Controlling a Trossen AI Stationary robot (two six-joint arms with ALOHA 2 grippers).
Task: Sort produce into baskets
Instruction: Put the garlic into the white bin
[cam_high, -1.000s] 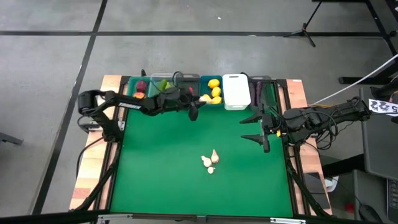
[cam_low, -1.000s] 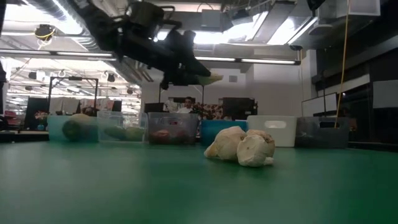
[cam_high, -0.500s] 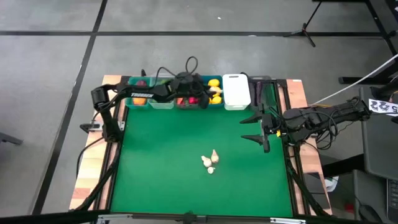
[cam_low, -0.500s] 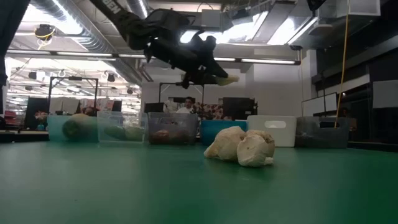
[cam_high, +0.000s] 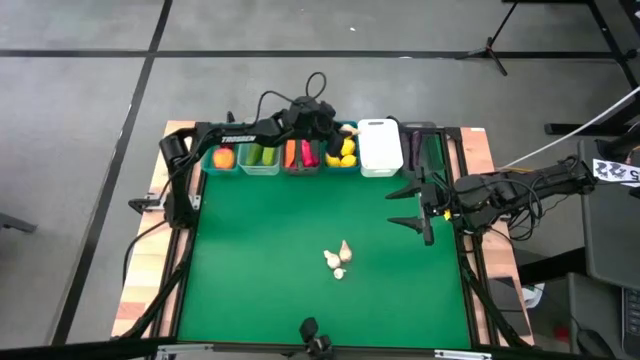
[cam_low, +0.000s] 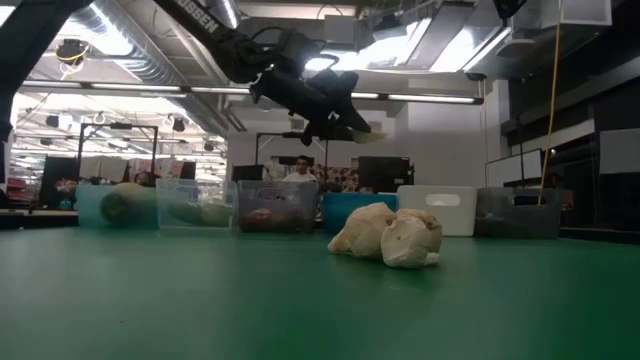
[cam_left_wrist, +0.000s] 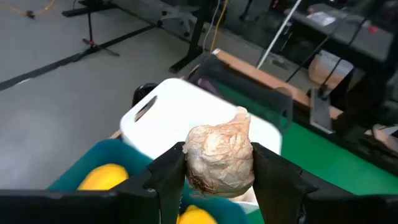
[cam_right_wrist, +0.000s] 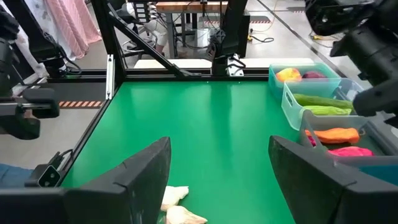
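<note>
My left gripper (cam_high: 332, 131) hangs above the blue bin (cam_high: 345, 160), which holds yellow lemons (cam_left_wrist: 103, 177), and is shut on a whitish garlic bulb (cam_left_wrist: 219, 155). The gripper also shows high up in the low view (cam_low: 350, 128). The white bin (cam_left_wrist: 199, 118) lies just beyond the bulb. Three more garlic bulbs (cam_high: 338, 260) lie in a cluster on the green mat. The teal bin (cam_high: 221, 158), clear bin (cam_high: 260, 158) and grey bin (cam_high: 301, 157) hold produce. My right gripper (cam_high: 414, 206) is open and empty, level above the mat's right side. My left gripper pinches the garlic bulb's two opposite sides (cam_left_wrist: 186, 163) between its two fingers (cam_left_wrist: 166, 177). The fingers come from the table's left, slanting a little downward. The bulb is lifted clear above the bins, its pointed tip (cam_left_wrist: 241, 114) toward the white bin.
A dark bin (cam_high: 421, 148) ends the row at the far right. The bins stand in a row along the mat's far edge. Wooden table strips (cam_high: 147, 270) and dark rails flank the mat. Open mat (cam_high: 260, 260) lies around the garlic cluster.
My left gripper has carried the garlic bulb toward the table's far edge and to the right, from in front of the grey bin to above the blue bin, still shut on it. My right arm has kept still.
</note>
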